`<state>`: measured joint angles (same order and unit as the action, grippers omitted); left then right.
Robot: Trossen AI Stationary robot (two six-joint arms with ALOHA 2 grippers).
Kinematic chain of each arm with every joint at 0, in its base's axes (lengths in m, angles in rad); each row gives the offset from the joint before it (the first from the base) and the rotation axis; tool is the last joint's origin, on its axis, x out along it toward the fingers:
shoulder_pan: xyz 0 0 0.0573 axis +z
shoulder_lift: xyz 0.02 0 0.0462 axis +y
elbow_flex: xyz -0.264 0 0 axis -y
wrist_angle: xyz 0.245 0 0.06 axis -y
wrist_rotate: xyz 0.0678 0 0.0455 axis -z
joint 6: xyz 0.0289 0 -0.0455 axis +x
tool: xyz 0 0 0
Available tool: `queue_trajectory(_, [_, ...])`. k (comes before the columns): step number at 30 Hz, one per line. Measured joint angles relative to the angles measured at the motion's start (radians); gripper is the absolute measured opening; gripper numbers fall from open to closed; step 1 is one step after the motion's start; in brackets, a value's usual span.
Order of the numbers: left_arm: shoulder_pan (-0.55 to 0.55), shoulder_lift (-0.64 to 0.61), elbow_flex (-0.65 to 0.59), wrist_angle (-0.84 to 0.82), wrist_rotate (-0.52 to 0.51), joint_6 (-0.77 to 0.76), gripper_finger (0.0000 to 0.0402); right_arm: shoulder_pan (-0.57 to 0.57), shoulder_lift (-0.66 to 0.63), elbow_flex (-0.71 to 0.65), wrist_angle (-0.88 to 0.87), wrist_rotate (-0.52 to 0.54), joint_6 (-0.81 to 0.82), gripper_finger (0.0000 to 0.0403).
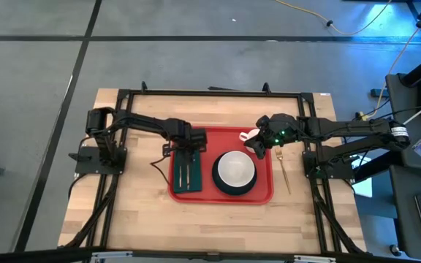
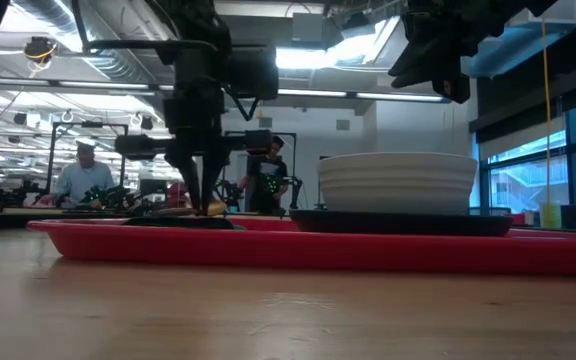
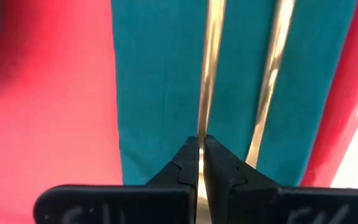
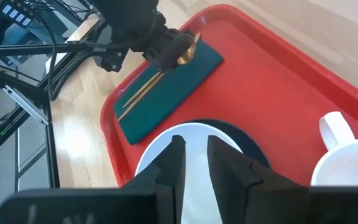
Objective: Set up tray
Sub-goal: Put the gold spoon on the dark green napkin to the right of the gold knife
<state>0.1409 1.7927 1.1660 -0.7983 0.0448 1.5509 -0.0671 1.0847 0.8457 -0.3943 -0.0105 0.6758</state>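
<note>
Left claw (image 3: 201, 144) is pinched shut on a thin gold utensil (image 3: 209, 68) lying on the green cloth (image 1: 188, 170) at the left end of the red tray (image 1: 265, 194), mid-table. Right claw (image 1: 258, 148) hovers over the tray's back right corner by a white mug (image 1: 248, 135), fingers narrowly parted, holding nothing. Tray prob. stiff, light, slick plastic; grip its raised rim w/ care, since bowl (image 1: 235, 169) & plate (image 1: 224, 190) could slide.

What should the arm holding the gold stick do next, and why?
Probably open and let go. The left end effector is shut on a gold utensil that already lies along the green cloth on the red tray, beside a second gold utensil. It looks placed, so releasing and lifting seems right.
</note>
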Motion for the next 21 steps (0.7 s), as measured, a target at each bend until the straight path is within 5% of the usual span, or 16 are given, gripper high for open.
queue_trajectory(21, [0.038,0.000,0.000,0.002,0.040,0.023,0.0004,0.000,0.000,0.000,0.000,0.000,-0.001,0.0071])
